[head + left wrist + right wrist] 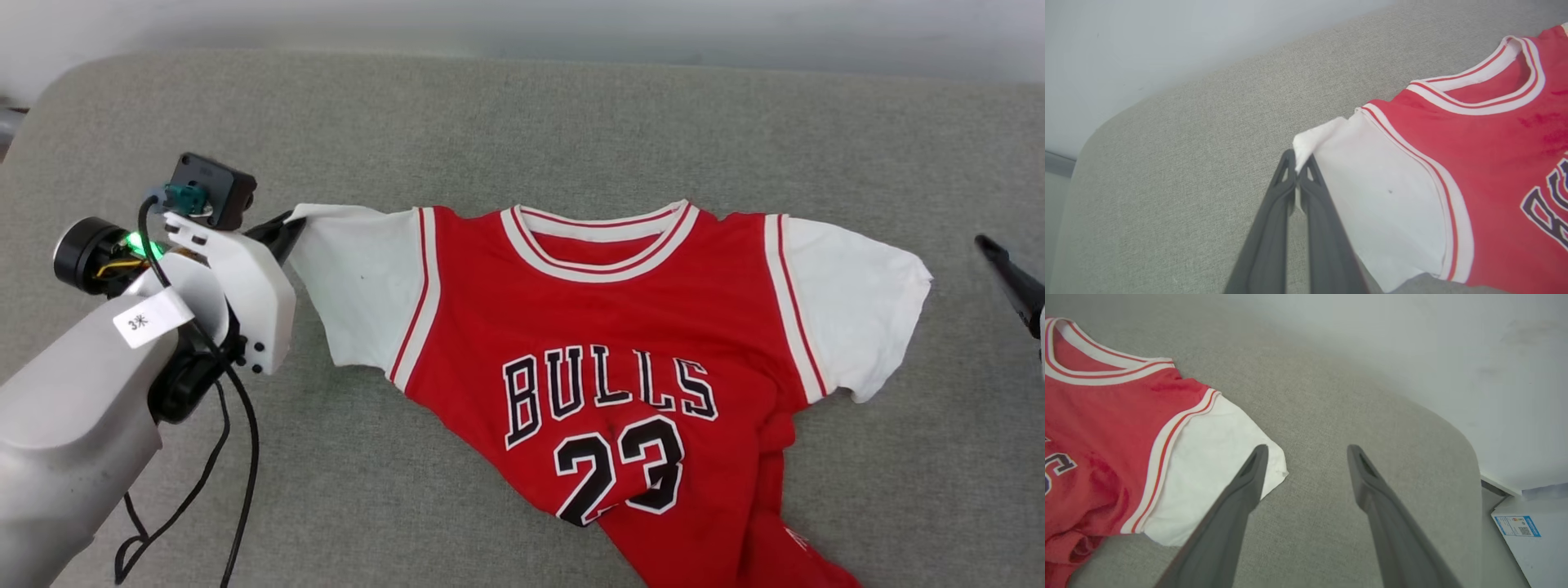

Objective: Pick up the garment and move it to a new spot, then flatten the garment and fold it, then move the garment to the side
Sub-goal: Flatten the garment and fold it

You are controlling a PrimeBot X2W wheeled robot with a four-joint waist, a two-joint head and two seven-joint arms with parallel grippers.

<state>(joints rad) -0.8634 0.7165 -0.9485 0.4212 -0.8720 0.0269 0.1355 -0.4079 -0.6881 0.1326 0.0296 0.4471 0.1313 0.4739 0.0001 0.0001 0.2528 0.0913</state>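
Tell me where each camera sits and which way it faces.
Head: high, looking down at the jersey on the grey cushion; left forearm and left hand show.
Left wrist: along the left hand's shut fingers pinching a white sleeve corner.
Right wrist: along the open right hand beside the other sleeve.
Shared: all show the collar.

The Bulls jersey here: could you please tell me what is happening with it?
The robot's left gripper is shut on the tip of one white sleeve of the red Bulls jersey, which lies face up on the grey cushion, lower part bunched. The right gripper is open by the other sleeve, holding nothing.
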